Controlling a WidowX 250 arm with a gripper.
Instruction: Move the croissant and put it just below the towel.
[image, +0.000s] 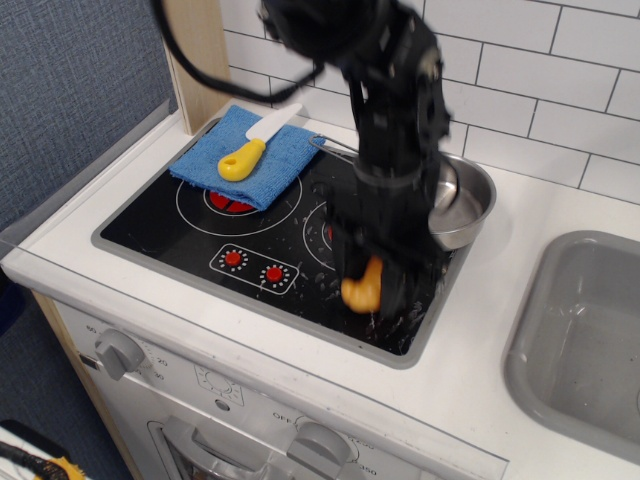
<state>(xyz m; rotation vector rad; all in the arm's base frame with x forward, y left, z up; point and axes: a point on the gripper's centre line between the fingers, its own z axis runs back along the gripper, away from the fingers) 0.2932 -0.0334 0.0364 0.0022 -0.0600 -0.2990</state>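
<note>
The orange-yellow croissant (362, 286) hangs between the fingers of my gripper (368, 290), lifted a little above the front right of the black stovetop (190, 230). The gripper is shut on it and the frame is motion-blurred there. The blue towel (240, 158) lies at the back left of the stovetop, over the left burner, well left of the gripper. My arm rises from the gripper toward the top of the frame.
A yellow-handled white-bladed toy knife (250, 147) lies on the towel. A steel pot (462, 205) stands right behind the arm at the stove's back right. Red knobs (252, 266) sit on the black stovetop. A grey sink (590, 340) is at the right.
</note>
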